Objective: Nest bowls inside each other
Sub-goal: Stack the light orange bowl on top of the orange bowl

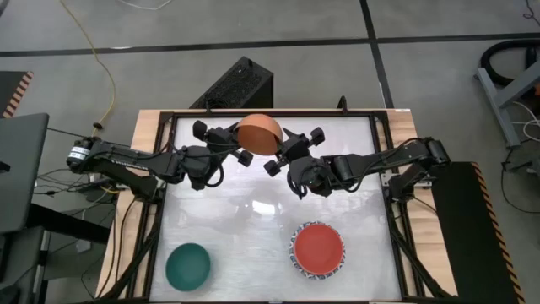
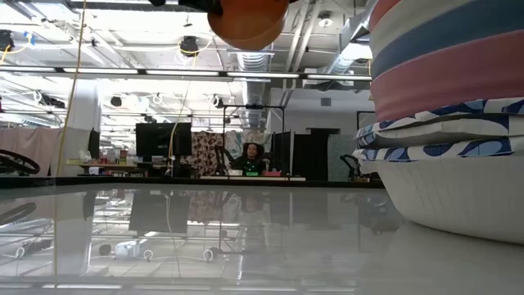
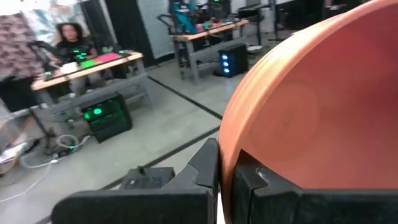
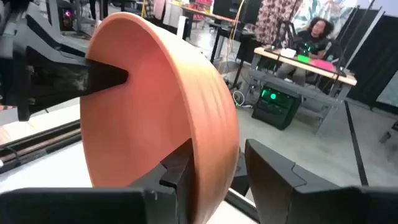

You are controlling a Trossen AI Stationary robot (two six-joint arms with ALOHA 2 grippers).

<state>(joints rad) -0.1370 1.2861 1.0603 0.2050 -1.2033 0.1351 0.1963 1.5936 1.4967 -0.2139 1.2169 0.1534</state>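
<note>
Both grippers meet at the orange bowl (image 1: 259, 133): left gripper (image 1: 240, 149) clamped on its rim, right gripper (image 1: 278, 157) apart astride it.

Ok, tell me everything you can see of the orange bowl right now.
The orange bowl is plain, smooth and matte, with a thin rim and no pattern. It hangs in the air above the far middle of the table, tilted nearly on edge. The left gripper is shut on its rim, one finger inside and one outside. The right gripper straddles the opposite rim with jaws apart, one finger inside; whether it presses is unclear. Nothing else touches it.
</note>
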